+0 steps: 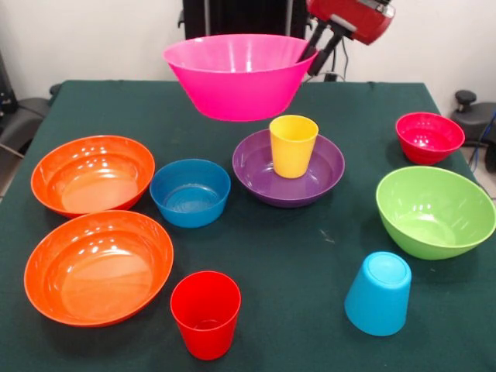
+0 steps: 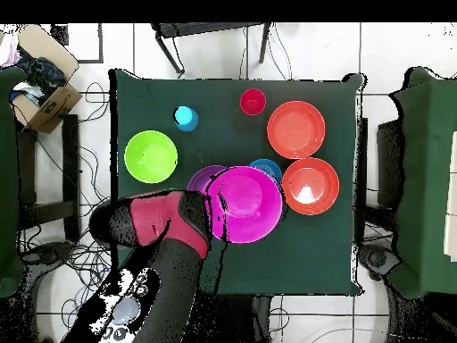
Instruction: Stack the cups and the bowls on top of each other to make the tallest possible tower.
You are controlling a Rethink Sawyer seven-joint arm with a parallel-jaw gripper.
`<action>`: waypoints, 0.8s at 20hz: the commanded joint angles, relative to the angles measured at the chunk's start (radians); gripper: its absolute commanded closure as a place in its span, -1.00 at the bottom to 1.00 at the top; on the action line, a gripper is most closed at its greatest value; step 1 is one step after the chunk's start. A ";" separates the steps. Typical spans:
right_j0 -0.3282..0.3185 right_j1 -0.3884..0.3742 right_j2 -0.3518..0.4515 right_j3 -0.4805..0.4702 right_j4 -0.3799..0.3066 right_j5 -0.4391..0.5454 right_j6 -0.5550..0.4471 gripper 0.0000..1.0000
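My gripper [image 1: 308, 53] is shut on the right rim of the large magenta bowl [image 1: 236, 74] and holds it in the air above the table's far middle; overhead the bowl [image 2: 245, 204] covers part of the purple bowl [image 2: 201, 179]. The yellow cup [image 1: 293, 146] stands upright inside the purple bowl [image 1: 256, 167]. Two orange bowls [image 1: 93, 174] [image 1: 98, 266] sit at the left, the small blue bowl [image 1: 190, 192] beside them. The red cup [image 1: 205, 314] stands upright in front. The light blue cup [image 1: 378, 293] is upside down. The lime green bowl [image 1: 434, 211] and small crimson bowl [image 1: 428, 137] sit at the right.
The dark green table [image 1: 310, 256] carries everything. Overhead, a cardboard box [image 2: 40, 89] stands off the table's corner and my arm [image 2: 156, 223] reaches in across the bottom edge.
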 commanded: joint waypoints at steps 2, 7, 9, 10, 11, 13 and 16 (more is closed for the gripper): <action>0.029 0.072 0.054 -0.043 0.062 0.158 0.195 1.00; 0.049 0.087 0.043 -0.051 0.079 0.173 0.210 1.00; 0.051 0.096 0.038 -0.064 0.085 0.179 0.210 1.00; 0.052 0.101 0.035 -0.069 0.088 0.180 0.210 1.00; 0.057 0.102 0.033 -0.070 0.091 0.183 0.212 1.00; 0.065 0.109 0.029 -0.076 0.098 0.179 0.218 1.00; 0.074 0.128 0.024 -0.092 0.109 0.172 0.230 1.00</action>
